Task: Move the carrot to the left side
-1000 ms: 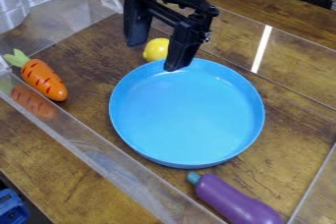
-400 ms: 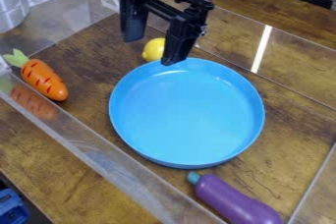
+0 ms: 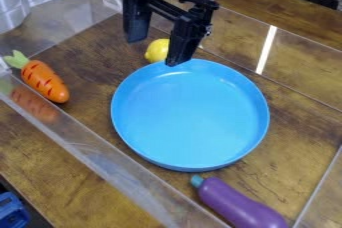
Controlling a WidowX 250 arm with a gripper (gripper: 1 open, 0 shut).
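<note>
The carrot (image 3: 42,78) is small and orange with dark grooves and a green top. It lies on the wooden table at the far left, next to the clear wall. My gripper (image 3: 156,43) hangs open and empty above the back rim of the blue plate (image 3: 190,114), well to the right of the carrot. Its two dark fingers (image 3: 185,49) stand apart on either side of a small yellow round fruit (image 3: 159,50) behind them.
A purple eggplant (image 3: 239,206) lies at the front right, just past the plate's rim. Clear plastic walls (image 3: 80,152) enclose the wooden table on the left, front and right.
The gripper has moved slightly up and back, away from the plate. The carrot, plate and eggplant have not moved.
</note>
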